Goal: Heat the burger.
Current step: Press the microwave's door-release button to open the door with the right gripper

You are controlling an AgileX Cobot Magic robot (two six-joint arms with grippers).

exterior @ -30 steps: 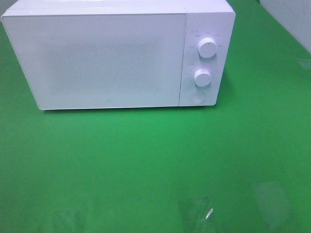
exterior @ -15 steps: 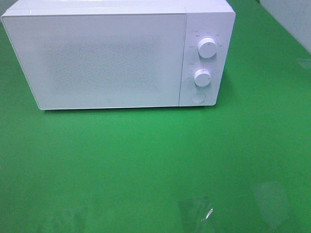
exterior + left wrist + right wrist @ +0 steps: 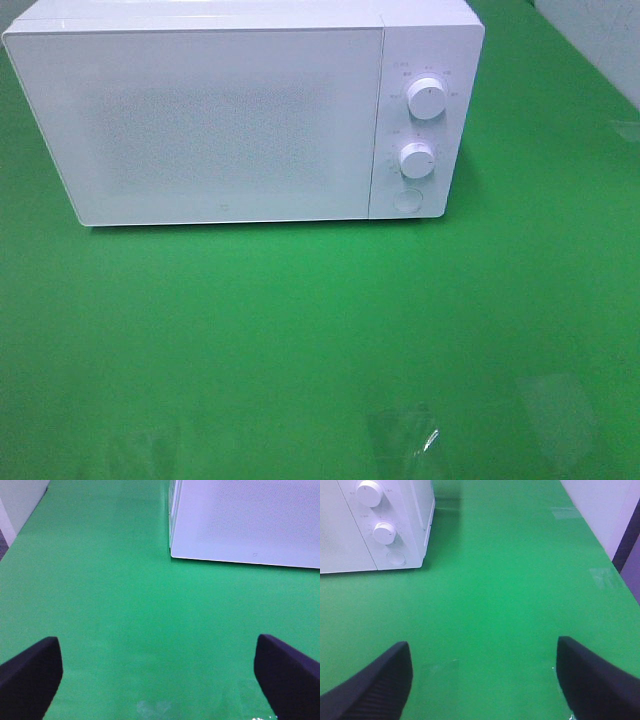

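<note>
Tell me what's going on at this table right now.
Nothing is being handled at the moment. A white microwave stands on the green table with its door shut. The left gripper and the right gripper both hang open above the table in front of it, holding nothing. No burger shows in any view, and whether one is inside the microwave cannot be told.

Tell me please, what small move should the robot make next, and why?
Probably bring the right gripper toward the round button below the lower knob, to open the microwave. Its door is closed and no burger shows in any view. The right gripper and the left gripper are both open and empty.
</note>
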